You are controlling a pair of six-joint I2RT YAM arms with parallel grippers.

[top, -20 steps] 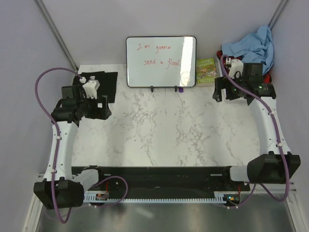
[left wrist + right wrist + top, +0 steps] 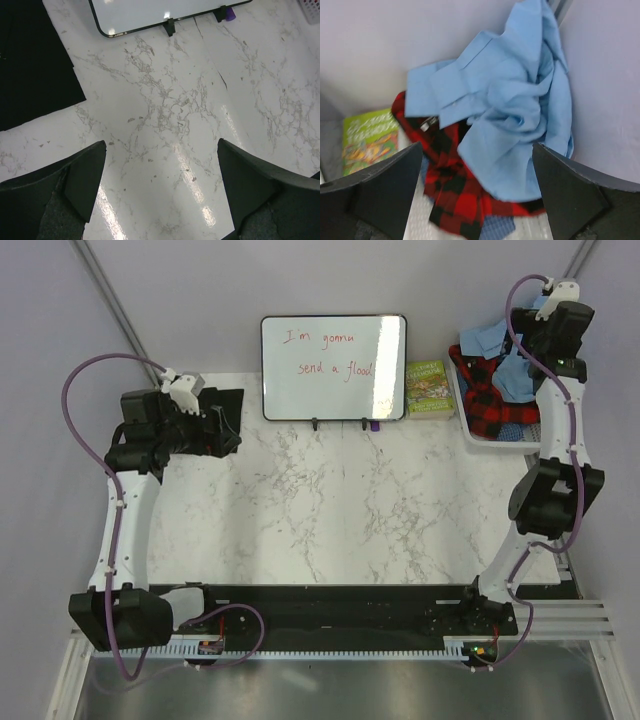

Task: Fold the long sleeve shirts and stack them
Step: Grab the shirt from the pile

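- Status: right gripper (image 2: 476, 150) and left gripper (image 2: 160, 150) both have fingers spread wide, nothing in either.
- Light blue shirt (image 2: 510, 125) sits crumpled on top of the heap in the white bin (image 2: 468, 420) at the far right corner. My right gripper hangs just above it.
- Black shirt (image 2: 30, 70) lies flat at the far left of the table (image 2: 350, 510). My left gripper is over bare marble just beside its edge.
- Risk 1: the blue shirt rests directly on a red plaid cloth (image 2: 450, 195). If I pinch too deep I get both layers and haul the plaid out too.
- Risk 2: I can't tell collar from sleeve in that wad. If I grab a sleeve end, the body trails and likely snags the bin rim.
- Risk 3: a trailing shirt pulled toward centre passes the green book (image 2: 427, 387) and the whiteboard (image 2: 333, 365), which stands on small feet. A loose sleeve could knock it over.
- Risk 4: the bin is tucked into the wall corner and my right arm reaches high over it. A sloppy descent could clip the wall.
- Risk 5: on the left, closing where I am gets only air. Black fingers on black cloth make the edge hard to judge. I could catch one layer and undo whatever fold is there, and I can't tell how well it's folded.
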